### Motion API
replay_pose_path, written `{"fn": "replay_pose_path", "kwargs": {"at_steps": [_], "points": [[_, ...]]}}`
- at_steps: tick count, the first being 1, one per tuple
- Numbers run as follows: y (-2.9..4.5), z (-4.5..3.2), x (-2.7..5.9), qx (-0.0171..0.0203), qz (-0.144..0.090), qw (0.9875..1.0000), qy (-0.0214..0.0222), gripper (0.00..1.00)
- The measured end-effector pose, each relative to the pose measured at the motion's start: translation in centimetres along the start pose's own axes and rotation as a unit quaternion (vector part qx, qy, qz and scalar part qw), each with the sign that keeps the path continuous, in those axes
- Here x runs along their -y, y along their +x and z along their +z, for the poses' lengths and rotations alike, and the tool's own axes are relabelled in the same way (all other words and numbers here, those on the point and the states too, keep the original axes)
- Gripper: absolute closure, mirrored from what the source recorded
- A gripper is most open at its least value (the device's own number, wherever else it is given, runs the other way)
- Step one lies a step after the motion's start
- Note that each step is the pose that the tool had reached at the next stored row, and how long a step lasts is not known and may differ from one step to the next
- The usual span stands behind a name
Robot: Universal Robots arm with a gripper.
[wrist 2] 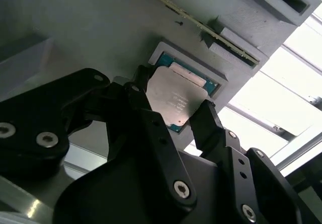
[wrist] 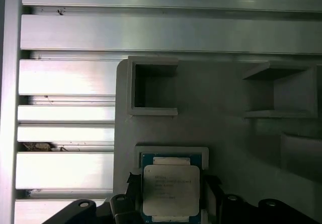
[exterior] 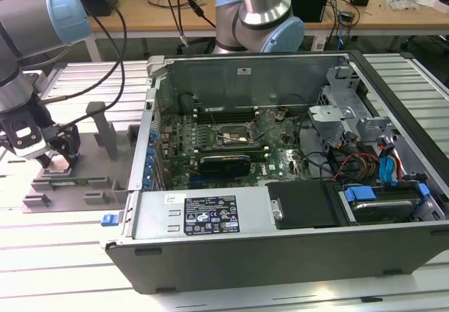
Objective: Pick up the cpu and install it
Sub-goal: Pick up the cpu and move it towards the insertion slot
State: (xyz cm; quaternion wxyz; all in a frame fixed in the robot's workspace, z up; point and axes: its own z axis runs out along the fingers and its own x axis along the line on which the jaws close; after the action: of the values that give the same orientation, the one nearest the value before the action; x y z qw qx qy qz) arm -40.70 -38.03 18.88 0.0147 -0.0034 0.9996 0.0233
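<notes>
- Where I hang at the exterior view's left, my gripper (exterior: pixel 59 151) is low over a grey holder (exterior: pixel 70 179) on the ribbed metal table (exterior: pixel 63 256).
- The holder lies beside an open computer case (exterior: pixel 245 73), well apart from the board inside it.
- The cpu (wrist 2: pixel 173 100) lies in a shallow square pocket of the holder (wrist 2: pixel 100 32), silver top up, with a thin green rim showing around it.
- In both wrist views my two black fingers (wrist 2: pixel 206 123) sit at opposite edges of the cpu (wrist: pixel 171 189). They are drawn in to about its width and look to be touching it.
- My gripper (wrist: pixel 171 183) has the cpu between its tips, and the cpu is still level with its pocket.
- In the first wrist view the holder (wrist: pixel 226 148) also has an empty square pocket (wrist: pixel 153 85) just past the cpu's pocket, and slotted blocks to one side.
- Inside the case, the socket (exterior: pixel 235 135) sits near the middle of the green board (exterior: pixel 280 161).
</notes>
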Motion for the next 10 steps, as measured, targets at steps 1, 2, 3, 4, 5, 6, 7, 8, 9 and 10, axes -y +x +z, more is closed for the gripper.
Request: {"fn": "replay_pose_path", "kwargs": {"at_steps": [1, 2, 3, 4, 5, 6, 7, 8, 9, 10], "points": [[0.0, 0.01, 0.0, 0.0, 0.0, 1.0, 0.0, 0.4], [0.0, 0.04, 0.0, 0.0002, 0.0, 1.0, -0.0001, 0.4], [0.0, 0.06, 0.0, 0.0001, 0.0, 1.0, -0.0001, 0.4], [0.0, 0.06, 0.0, 0.0001, 0.0, 1.0, 0.0, 0.4], [0.0, 0.06, 0.0, 0.0001, 0.0, 1.0, 0.0, 0.4], [0.0, 0.06, 0.0, 0.0001, 0.0, 1.0, 0.0, 0.4], [0.0, 0.06, 0.0, 0.0, 0.0, 1.0, 0.0, 0.4], [0.0, 0.06, 0.0, 0.0, 0.0, 1.0, 0.0001, 0.41], [0.0, 0.06, 0.0, 0.0, 0.0, 1.0, 0.0, 0.45], [0.0, 0.06, 0.0, 0.0, 0.0, 1.0, 0.0001, 0.45]]}}
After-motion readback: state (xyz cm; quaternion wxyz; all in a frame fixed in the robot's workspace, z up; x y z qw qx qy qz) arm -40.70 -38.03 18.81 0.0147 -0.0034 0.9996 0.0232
